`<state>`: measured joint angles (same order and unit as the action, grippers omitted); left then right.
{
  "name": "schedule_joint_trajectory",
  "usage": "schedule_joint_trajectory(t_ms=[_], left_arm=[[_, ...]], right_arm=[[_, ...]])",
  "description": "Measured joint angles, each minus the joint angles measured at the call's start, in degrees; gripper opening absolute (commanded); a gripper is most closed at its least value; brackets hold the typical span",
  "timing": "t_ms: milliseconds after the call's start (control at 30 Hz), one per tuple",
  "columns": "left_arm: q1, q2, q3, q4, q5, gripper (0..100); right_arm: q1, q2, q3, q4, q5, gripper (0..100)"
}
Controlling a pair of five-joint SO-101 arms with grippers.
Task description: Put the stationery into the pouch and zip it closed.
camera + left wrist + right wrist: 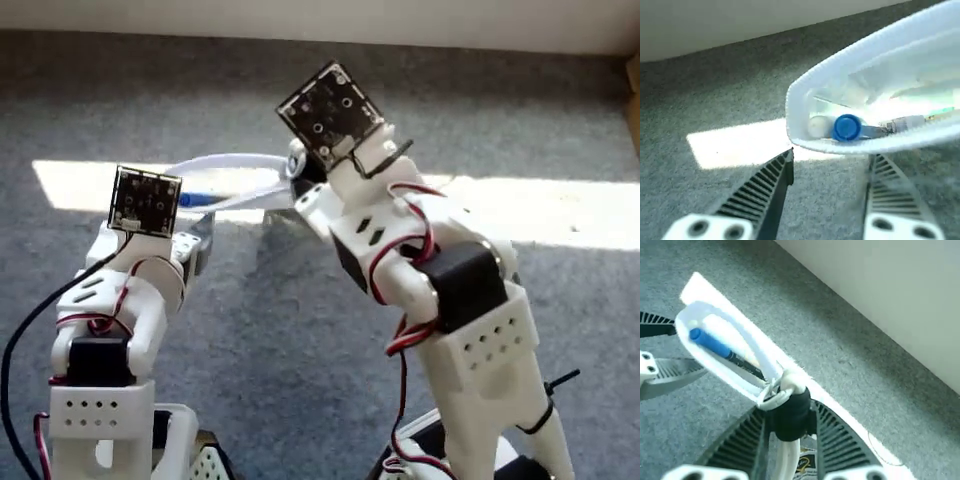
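A white pouch is held off the grey carpet between the two arms, its mouth gaping open. A pen with a blue cap lies inside it, beside a pale round item; the pen runs lengthwise along the pouch. My right gripper is shut on the pouch's far end, on a dark tab with a white loop by the zipper. My left gripper is open just below the pouch's open end, with nothing between its fingers. The left gripper's fingers sit beside the pouch mouth.
Grey carpet covers the floor, with a bright sunlit strip across it. A pale wall stands behind. A black cable hangs by the left arm's base.
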<state>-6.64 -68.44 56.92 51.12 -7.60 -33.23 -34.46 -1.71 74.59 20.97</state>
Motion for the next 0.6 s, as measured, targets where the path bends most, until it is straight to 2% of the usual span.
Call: schedule_joint_trajectory(t_ms=[233,367,600], left_arm=[[-0.1,0.0,5.6,-12.0,5.4,22],[1.1,0.0,5.6,-13.5,6.2,22],[10.3,0.0,5.6,-13.5,6.3,22]], right_arm=[[-5.5,-6.9,0.0,12.6,0.0,0.5],[-8.3,-8.8,-0.1,18.6,0.0,0.5],[-9.3,-9.5,-0.1,25.1,0.0,0.5]])
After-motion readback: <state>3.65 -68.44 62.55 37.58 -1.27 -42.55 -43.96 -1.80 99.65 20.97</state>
